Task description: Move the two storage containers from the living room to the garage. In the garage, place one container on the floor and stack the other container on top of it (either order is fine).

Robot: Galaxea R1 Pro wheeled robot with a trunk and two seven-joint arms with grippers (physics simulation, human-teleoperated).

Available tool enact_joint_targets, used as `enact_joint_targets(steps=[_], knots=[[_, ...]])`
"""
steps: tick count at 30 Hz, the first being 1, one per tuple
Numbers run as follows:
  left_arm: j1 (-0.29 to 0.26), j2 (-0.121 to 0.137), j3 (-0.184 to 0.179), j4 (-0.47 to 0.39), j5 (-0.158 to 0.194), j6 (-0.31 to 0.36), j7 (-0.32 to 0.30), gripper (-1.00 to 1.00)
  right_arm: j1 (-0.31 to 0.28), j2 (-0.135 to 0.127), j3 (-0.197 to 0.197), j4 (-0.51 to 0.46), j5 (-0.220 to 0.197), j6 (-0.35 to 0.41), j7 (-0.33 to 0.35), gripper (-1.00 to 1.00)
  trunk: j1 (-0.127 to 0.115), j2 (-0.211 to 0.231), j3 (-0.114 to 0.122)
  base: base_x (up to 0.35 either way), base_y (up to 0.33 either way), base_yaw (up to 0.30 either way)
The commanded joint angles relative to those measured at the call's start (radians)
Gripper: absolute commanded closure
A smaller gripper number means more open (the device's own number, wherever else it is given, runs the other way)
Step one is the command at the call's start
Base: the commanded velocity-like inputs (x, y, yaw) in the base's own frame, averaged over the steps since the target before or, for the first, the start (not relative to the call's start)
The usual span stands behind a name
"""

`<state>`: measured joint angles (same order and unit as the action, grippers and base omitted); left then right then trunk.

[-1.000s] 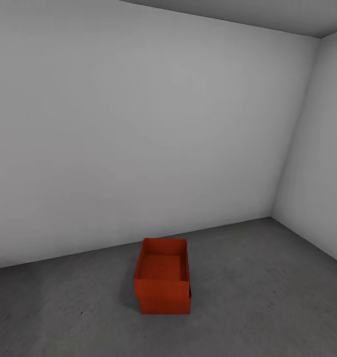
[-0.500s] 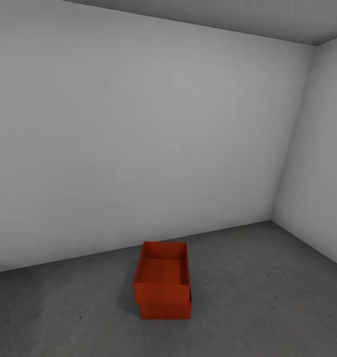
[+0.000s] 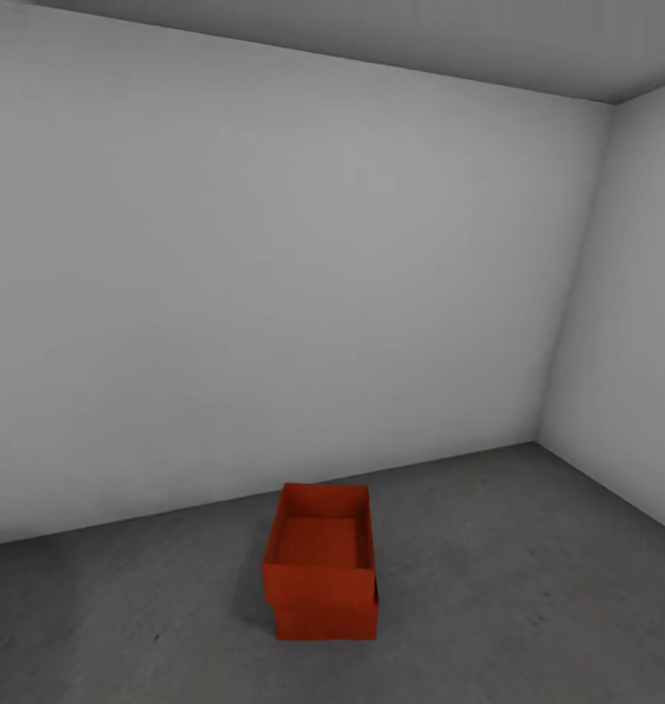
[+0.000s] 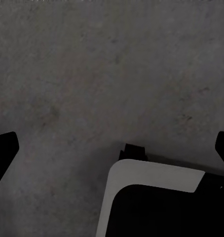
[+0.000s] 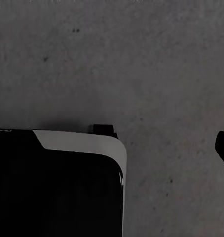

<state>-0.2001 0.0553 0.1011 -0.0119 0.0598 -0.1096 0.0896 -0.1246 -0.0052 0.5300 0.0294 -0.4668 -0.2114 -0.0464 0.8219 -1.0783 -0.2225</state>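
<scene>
Sitting stacked on the floor (image 3: pixel 528 587), two storage containers (image 3: pixel 323 562); both jaws spread wide, empty

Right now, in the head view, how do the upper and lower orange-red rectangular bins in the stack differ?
The upper orange-red bin sits on the lower orange-red bin, which stands on the grey concrete floor. The upper bin's open inside shows, while the lower bin's is covered. The upper bin's front juts past the lower bin's toward the view's left, so the two are not flush. Both share colour and plain rectangular shape.
</scene>
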Motion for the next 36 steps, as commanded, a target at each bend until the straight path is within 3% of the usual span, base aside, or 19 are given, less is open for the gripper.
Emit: enact_joint_targets(steps=[1,36], knots=[[-0.001,0.000,0.005,0.001,0.006,-0.004,-0.001,-1.00,-0.001,0.001,0.009,0.003,-0.007,-0.005,0.000,-1.00,0.000,-0.001,0.000,0.000,0.000,0.000],[-0.001,0.000,0.005,0.000,0.006,-0.004,-0.001,-1.00,-0.001,0.001,0.011,0.003,-0.007,-0.004,0.000,-1.00,0.000,-0.001,0.057,0.000,0.000,0.000]])
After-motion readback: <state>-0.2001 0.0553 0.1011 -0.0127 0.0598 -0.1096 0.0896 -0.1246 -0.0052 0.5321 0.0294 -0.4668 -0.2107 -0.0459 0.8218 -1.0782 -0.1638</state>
